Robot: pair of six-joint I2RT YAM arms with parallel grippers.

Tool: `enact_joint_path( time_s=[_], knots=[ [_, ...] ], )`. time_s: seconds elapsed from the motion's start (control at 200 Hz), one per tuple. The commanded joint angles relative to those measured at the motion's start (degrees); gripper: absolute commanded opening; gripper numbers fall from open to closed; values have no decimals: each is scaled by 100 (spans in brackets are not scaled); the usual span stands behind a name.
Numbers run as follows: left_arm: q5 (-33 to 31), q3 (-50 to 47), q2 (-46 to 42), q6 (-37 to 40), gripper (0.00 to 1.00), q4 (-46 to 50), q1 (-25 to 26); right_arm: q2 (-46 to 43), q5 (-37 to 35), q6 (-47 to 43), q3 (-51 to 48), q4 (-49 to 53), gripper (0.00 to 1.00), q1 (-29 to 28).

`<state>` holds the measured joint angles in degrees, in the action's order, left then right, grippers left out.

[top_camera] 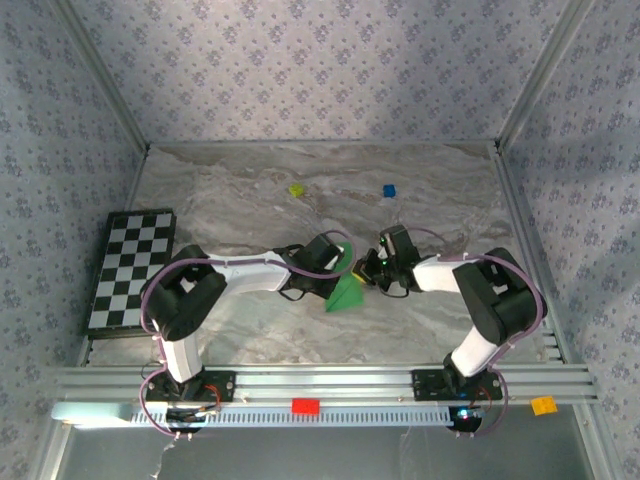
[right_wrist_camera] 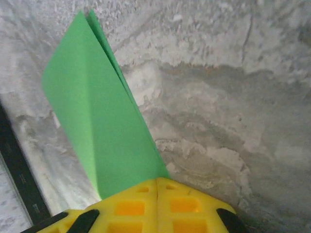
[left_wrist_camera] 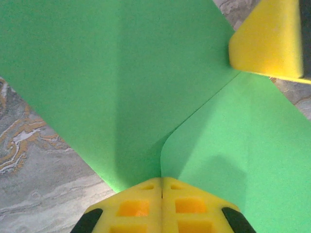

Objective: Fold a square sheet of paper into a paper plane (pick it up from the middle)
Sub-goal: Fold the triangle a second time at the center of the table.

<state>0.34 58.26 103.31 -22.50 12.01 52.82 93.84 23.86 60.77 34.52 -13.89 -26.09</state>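
Clerk: Where item one is entered, what position is recorded for the sheet of paper (top_camera: 345,292)?

Checker: Centre of the top view, between both tools. It is folded to a pointed green wedge and appears to lie flat on the bench (top_camera: 250,210).

Clerk: Left tool (left_wrist_camera: 162,183), state?

Checker: Pressed together, pressing down on the sheet where two flaps meet, at the lower middle of its wrist view. By this pressure, it is judged, the flaps are prevented from springing open.

Clerk: Right tool (right_wrist_camera: 156,184)?

Checker: Likewise pressed together, pressing on the folded sheet by its edge. Doubled layers are seen at the upper left of its view.

Clerk: Reason for the double press?

Checker: Judged: the paper is held down by the left tool so a crease can be set by the right. No dart has been formed yet.
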Motion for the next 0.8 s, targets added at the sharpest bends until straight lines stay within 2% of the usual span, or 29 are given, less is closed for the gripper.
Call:
enact_joint_path(
  time_s=[0.0, 0.24, 0.39, 0.59, 0.795],
  knots=[
    [-87, -26, 234, 79, 0, 394, -36, 65, -310, 136, -317, 16, 0, 83],
    [-86, -45, 234, 53, 0, 395, -35, -494, 19, -213, -131, -1, 3, 208],
    [-95, -25, 210, 70, 0, 429, -36, -717, 232, -366, 15, 109, 3, 60],
    [-97, 1, 190, 105, 0, 424, -35, -318, 450, -153, 49, -183, 2, -367],
    [-101, -30, 201, 81, 0, 406, -37, 47, 187, 21, -147, -274, 1, -555]
  ],
)
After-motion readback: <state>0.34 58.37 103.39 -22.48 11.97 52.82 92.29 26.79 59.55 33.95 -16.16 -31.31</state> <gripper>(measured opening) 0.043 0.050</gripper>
